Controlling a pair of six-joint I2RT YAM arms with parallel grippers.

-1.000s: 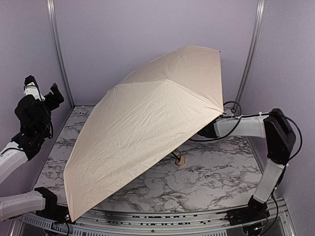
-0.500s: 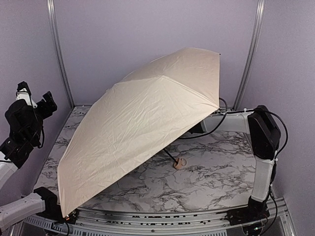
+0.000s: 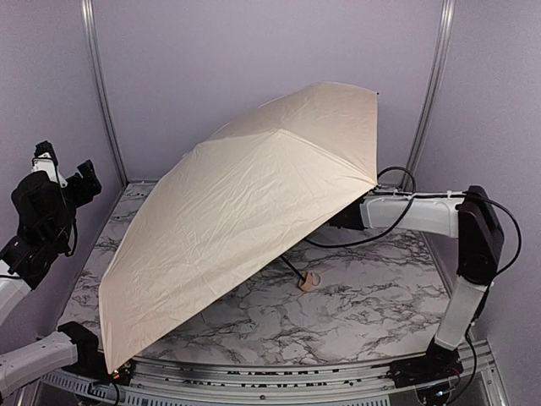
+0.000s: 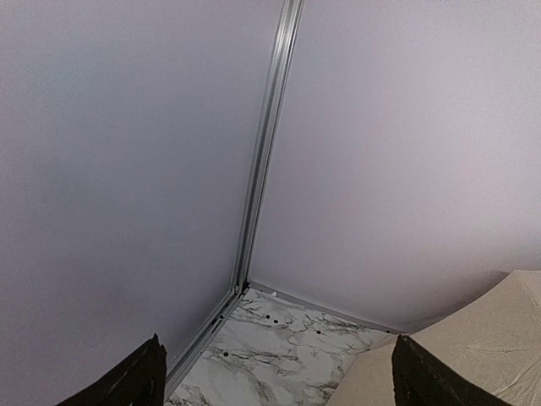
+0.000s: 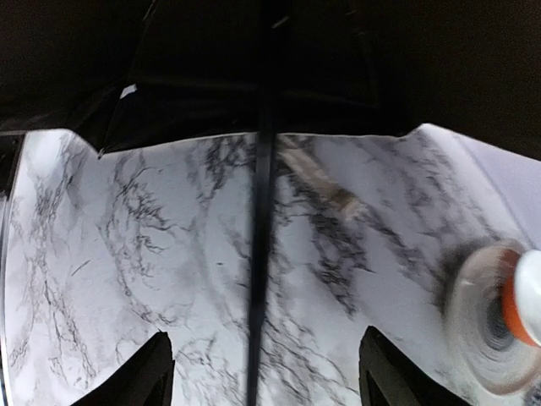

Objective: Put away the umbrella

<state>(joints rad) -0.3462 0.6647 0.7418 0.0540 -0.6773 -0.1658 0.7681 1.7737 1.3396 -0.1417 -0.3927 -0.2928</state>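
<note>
The umbrella stands open and tilted on the marble table; its cream-beige canopy covers the left and middle. Its thin dark shaft ends in the tan handle, which rests on the table. My left gripper is open and empty, raised at the far left, apart from the canopy; the canopy's edge shows in the left wrist view. My right arm reaches under the canopy, and its gripper is hidden in the top view. In the right wrist view my right gripper is open, with a thin dark umbrella rod between the fingers, ungripped.
A red-and-white bowl on a grey plate sits blurred at the right of the right wrist view, under the canopy. Metal corner posts and purple walls close in the table. A metal rail runs along the near edge.
The canopy has shifted slightly left. My left gripper has moved only slightly. My right arm has shifted under the canopy's right edge.
</note>
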